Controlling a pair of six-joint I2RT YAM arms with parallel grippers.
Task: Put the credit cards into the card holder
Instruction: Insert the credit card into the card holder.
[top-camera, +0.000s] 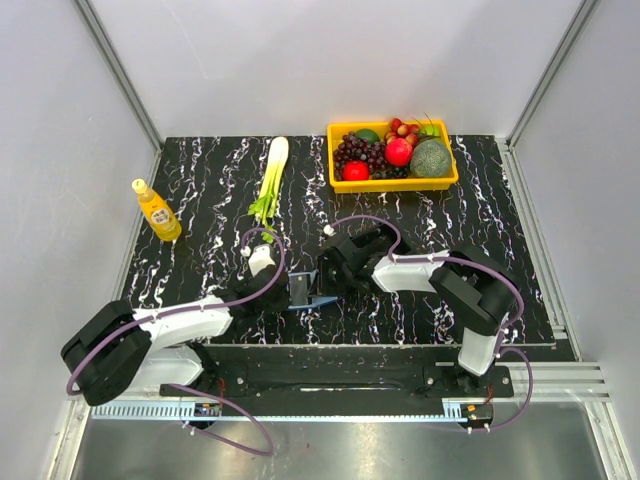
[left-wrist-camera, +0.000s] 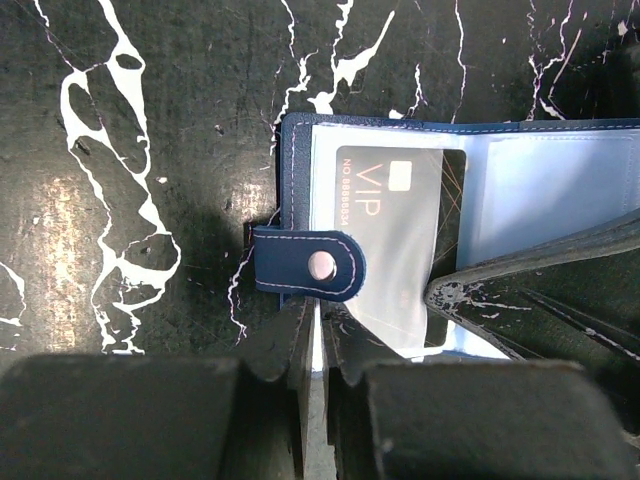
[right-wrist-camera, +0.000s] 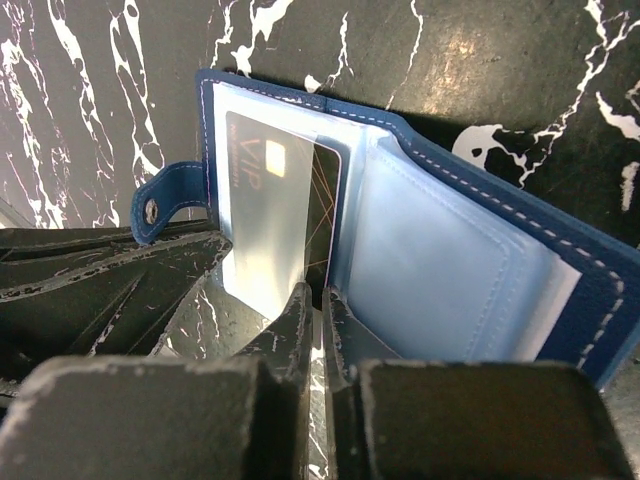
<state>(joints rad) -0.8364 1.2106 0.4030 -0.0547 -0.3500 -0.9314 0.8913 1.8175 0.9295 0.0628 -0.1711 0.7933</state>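
Navy-blue card holder (right-wrist-camera: 480, 270) lay open on a black marbled table (top-camera: 200, 200), pinched by both robot grippers, one card inside.

Well apart from the yellow fruit basket (top-camera: 392, 182), toward the arms' bases, the card holder was spread to show its pale blue lining. The left gripper (left-wrist-camera: 315, 335) was closed on its near edge, just beside the snap tab (left-wrist-camera: 305, 263). The right gripper (right-wrist-camera: 315, 320) was also closed tight, apparently pinching the thin edge of a clear sleeve (right-wrist-camera: 270, 265) of the card holder. A black VIP card (left-wrist-camera: 395, 215) sat almost fully inside that sleeve, only its near end perhaps not seated. No loose cards showed between the basket and the holder, so the task looked close to done; pushing the card home and closing the holder probably remained.
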